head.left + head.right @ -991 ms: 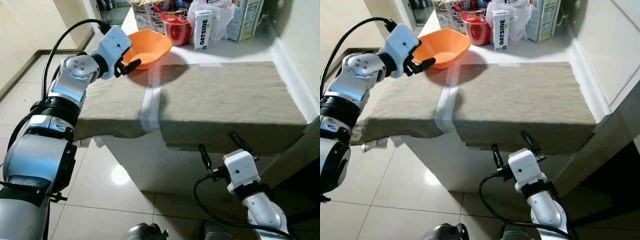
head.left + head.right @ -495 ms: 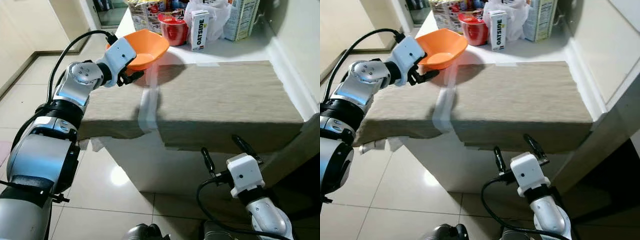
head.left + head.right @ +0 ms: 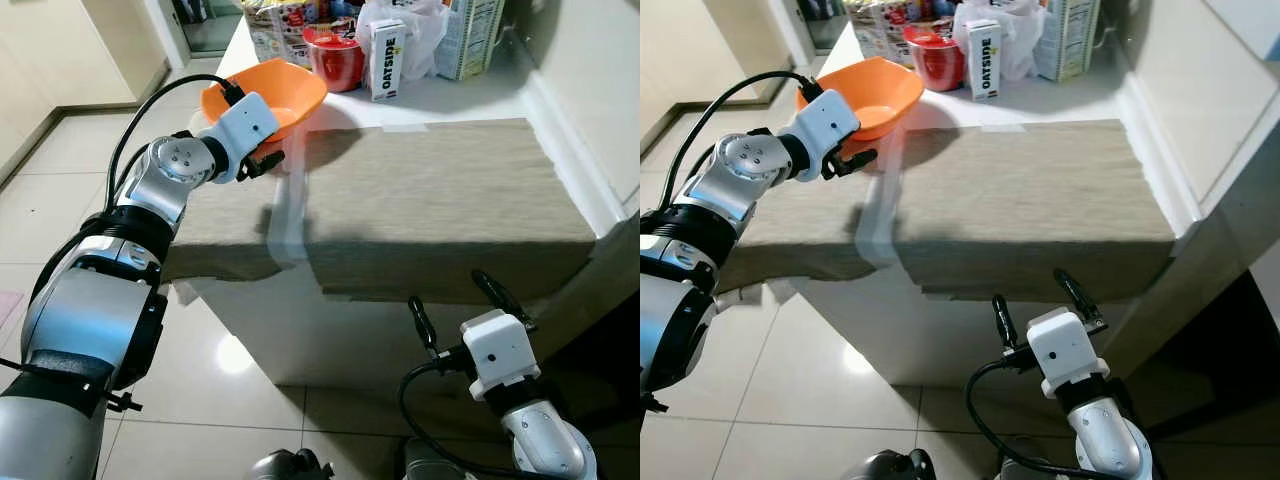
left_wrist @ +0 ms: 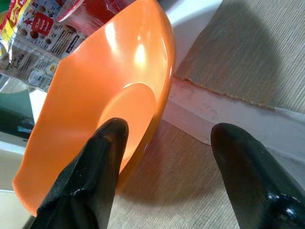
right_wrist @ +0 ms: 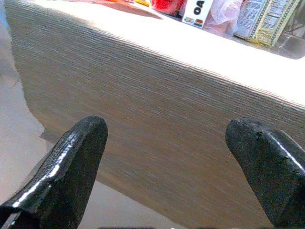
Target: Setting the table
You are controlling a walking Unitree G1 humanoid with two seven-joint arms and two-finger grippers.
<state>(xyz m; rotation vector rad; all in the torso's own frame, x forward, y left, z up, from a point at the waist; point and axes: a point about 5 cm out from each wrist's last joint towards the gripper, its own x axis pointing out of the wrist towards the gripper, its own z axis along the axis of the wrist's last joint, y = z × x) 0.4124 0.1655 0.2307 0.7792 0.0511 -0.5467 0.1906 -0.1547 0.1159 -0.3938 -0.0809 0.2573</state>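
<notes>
An orange bowl (image 3: 265, 92) rests at the far left of the table, partly on the beige cloth (image 3: 430, 190). My left gripper (image 3: 262, 160) hovers just in front of the bowl's near rim, open and holding nothing. In the left wrist view the bowl (image 4: 105, 95) lies straight ahead, one black finger (image 4: 90, 176) overlapping its side, and the left gripper (image 4: 170, 128) stands wide. My right gripper (image 3: 458, 310) hangs open below the table's front edge, facing the cloth's hanging front (image 5: 157, 109).
Behind the bowl stand a red cup (image 3: 335, 55), an Oatside carton (image 3: 387, 60), a white plastic bag (image 3: 420, 25) and a tall box (image 3: 470, 35). A strip of white tape (image 3: 288, 200) crosses the cloth. Tiled floor lies left; a wall ledge (image 3: 585, 150) borders the right.
My left gripper has moved down by the bowl's near rim. The bowl stays by the red cup. The head view has shifted slightly.
</notes>
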